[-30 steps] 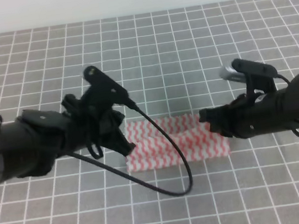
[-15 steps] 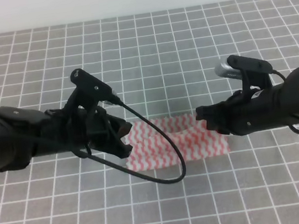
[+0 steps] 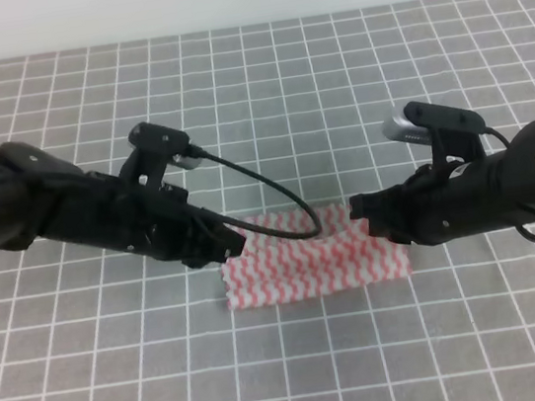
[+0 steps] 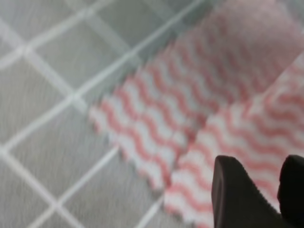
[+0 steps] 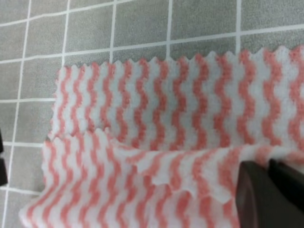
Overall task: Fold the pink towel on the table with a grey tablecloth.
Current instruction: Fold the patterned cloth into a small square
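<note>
— Where is the pink towel (image 3: 312,266) sitting from where you are standing?

— It is lying between the two claws on the bench (image 3: 262,91), the grey grid cloth spreading all around it. One layer is lying over another, so it is showing as a wide strip.

— Is the left claw (image 3: 231,246) gripping it?

— It is hovering at the towel's left end, right over the corner. In the left wrist view its dark fingers (image 4: 235,197) are standing a little apart, over the striped cloth, but that view is blurred, so I cannot tell whether they are pinching anything.

— And the right claw (image 3: 362,219)?

— It is sitting at the upper right edge. In the right wrist view its fingertips (image 5: 259,197) are pressing close together on the raised fold of the pink towel (image 5: 156,142), so it is looking clenched on the cloth.

— Anything blocking your view?

— A black cable (image 3: 275,184) is arching from the left arm's camera and dropping across the towel's top edge, and both dark arms are covering the towel's ends.
</note>
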### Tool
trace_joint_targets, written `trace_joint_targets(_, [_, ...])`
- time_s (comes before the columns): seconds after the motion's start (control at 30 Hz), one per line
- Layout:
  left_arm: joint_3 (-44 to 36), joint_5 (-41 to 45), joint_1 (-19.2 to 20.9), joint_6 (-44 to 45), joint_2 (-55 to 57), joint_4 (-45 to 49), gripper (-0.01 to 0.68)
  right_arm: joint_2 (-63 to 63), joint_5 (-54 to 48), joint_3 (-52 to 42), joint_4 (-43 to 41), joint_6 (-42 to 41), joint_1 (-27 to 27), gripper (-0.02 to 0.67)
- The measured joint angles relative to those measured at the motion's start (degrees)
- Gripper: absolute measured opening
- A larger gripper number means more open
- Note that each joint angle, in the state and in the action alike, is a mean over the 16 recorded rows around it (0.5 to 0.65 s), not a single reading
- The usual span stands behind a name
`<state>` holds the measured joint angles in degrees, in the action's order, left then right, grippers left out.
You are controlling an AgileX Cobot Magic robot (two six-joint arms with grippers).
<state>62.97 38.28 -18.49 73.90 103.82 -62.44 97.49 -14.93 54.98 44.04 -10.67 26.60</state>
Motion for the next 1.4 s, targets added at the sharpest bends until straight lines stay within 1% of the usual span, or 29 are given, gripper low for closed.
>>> trace_joint_targets(0.23, [2.37,2.57,1.0,-12.13,2.28,6.53,0.206,0.1,-0.26,0.02,-0.03,-0.05,0.02,-0.015])
trace_joint_targets(0.47, [2.45,0.56,0.99,-19.58,2.89,7.47,0.205,0.14,-0.42,0.04,-0.04,-0.11,0.03,-0.015])
trace_joint_targets(0.57, [2.48,-0.54,0.98,-21.16,2.96,7.86,0.206,0.14,-0.46,0.04,-0.05,-0.13,0.03,-0.015])
trace_joint_targets(0.83, [3.88,-0.63,0.93,-20.0,3.85,8.31,0.205,0.1,-0.48,0.02,-0.08,-0.14,0.02,-0.015])
trace_joint_targets(1.17, [8.0,4.83,0.14,-13.78,7.17,8.8,0.206,0.1,-0.46,0.02,-0.08,-0.27,0.02,-0.015])
trace_joint_targets(1.4, [9.64,5.26,-0.6,-9.12,8.62,9.03,0.206,0.14,-0.48,0.04,0.05,-1.0,0.03,-0.015])
